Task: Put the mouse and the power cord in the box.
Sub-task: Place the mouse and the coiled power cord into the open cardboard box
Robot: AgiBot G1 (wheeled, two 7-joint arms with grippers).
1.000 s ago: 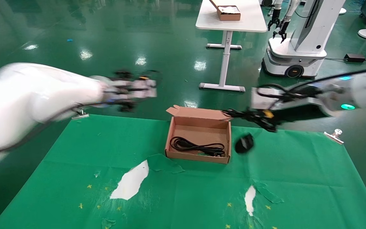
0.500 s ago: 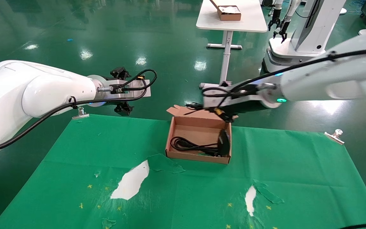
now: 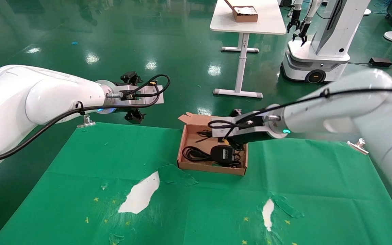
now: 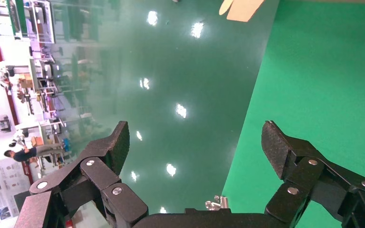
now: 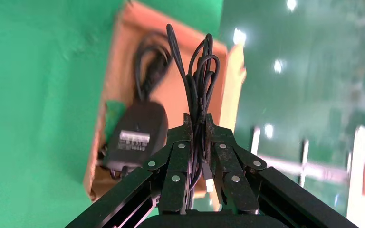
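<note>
The work surface is a green cloth, torn in places, on a table over a glossy green floor. The box sits open near the far edge of the cloth, flap lid raised on its far side.

Right gripper: fingers clamped on the bunched cable of the mouse, positioned above the box interior. The mouse hangs label side up, low inside the box toward its right wall. Contact with the floor cannot be confirmed.

The power cord lies coiled on the floor of the box, left of the mouse.

Left gripper: fingers spread wide, empty, parked left of the box beyond the far edge of the cloth.

Procedure for the current step: lower until the mouse rests on the box floor. Keep the cable loops inside the box walls. Release only when no loop overhangs the rim.
</note>
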